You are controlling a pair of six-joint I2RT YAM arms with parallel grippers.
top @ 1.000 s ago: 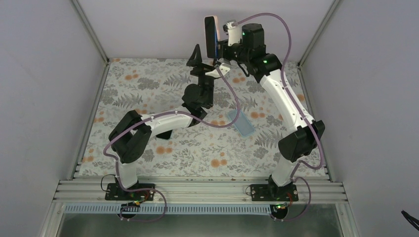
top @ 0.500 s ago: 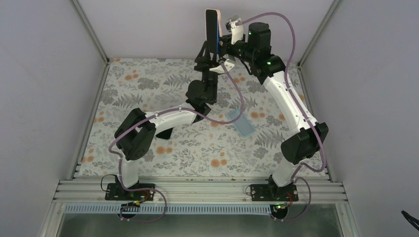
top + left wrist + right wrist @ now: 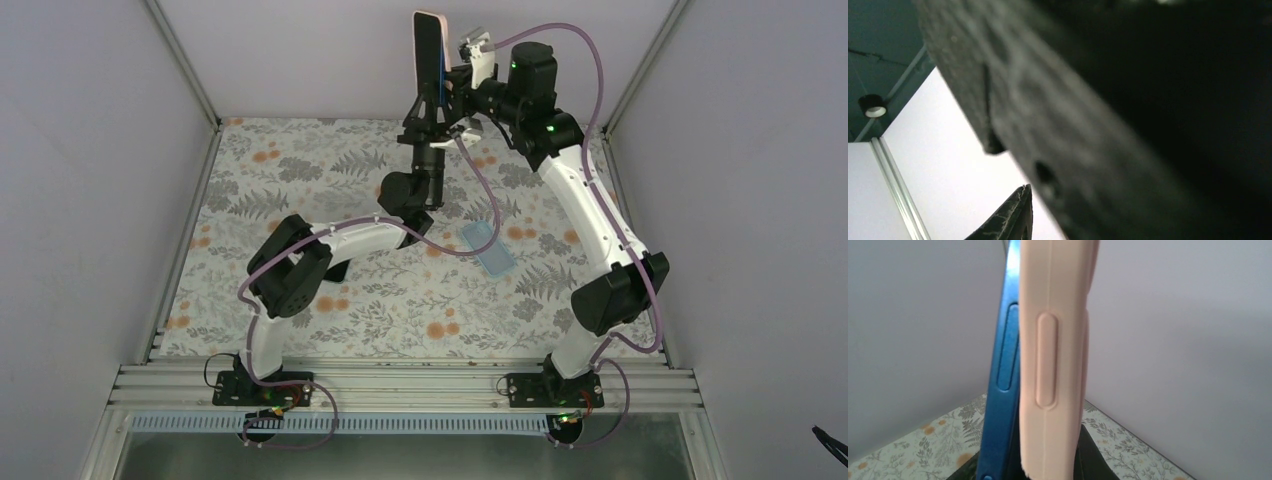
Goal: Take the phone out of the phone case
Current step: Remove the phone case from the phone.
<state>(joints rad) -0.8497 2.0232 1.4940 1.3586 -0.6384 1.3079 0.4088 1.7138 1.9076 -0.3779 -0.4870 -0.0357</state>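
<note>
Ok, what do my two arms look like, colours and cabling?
Both the left arm and right arm have white links, bulky black joints and a looping purple cable. Green lights glow on the right arm's upper joints.

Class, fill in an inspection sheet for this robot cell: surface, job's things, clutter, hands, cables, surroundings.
Surface: floral mat, lying flat.
Job's things: blue phone partly out of pink case, held upright, high.
Clutter: pale blue flat item on mat.
Hands: right hand holds case; left hand at its lower end, grip unclear.
Cables: purple cables loop along both arms.
Surroundings: grey walls, metal frame.
</note>
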